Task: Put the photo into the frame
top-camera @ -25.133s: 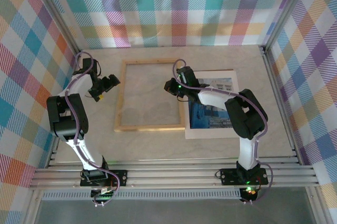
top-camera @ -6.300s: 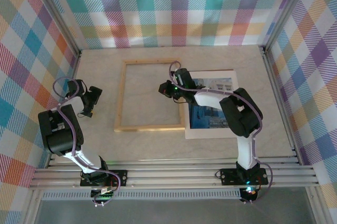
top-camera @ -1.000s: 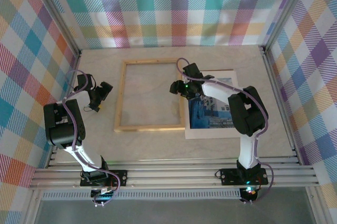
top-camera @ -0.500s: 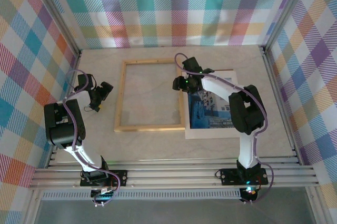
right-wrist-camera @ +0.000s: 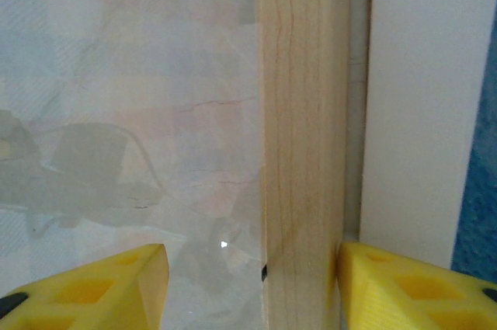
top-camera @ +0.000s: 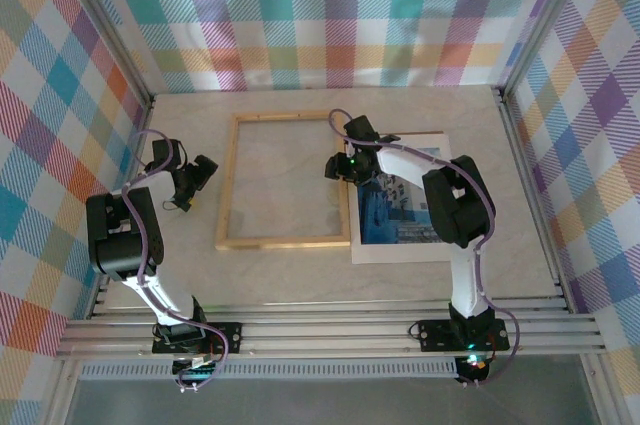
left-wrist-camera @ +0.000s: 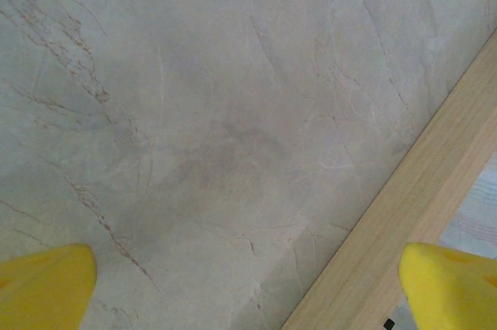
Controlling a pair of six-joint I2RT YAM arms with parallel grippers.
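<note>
Pads (right-wrist-camera: 85, 287) of the right jaws stood apart, straddling the right rail of the frame (right-wrist-camera: 301, 112). One pad sat over the pane (right-wrist-camera: 116, 74) with clear daylight between it and the wood. The other was hard up against the rail's outer side, over the mat (right-wrist-camera: 404, 112). No clamp there, judging by that gap. Just past the mat's white margin, a blue sliver of the photo (right-wrist-camera: 485, 190) showed at the edge of the wrist view.

Over on the other side, the left jaws were spread wide and held nothing. Their pads (left-wrist-camera: 46, 283) hung above bare counter (left-wrist-camera: 194, 112), just beside the frame's left rail.

From above, the frame lay flat mid-counter. The photo lay flat inside the mat's white border, just right of the frame and not in it. So the task looked barely begun.

Now the handling, and this was judgement. The frame looked light but stiff, thin wood round a clear pane that seemed fragile and slick. A rail was the place to take it, never the pane. The photo looked thin, light and floppy. Lying flat, it offered no lip, so an edge or corner would want teasing up before any pinch, or sliding out past the mat. A hard squeeze could crease it.
</note>
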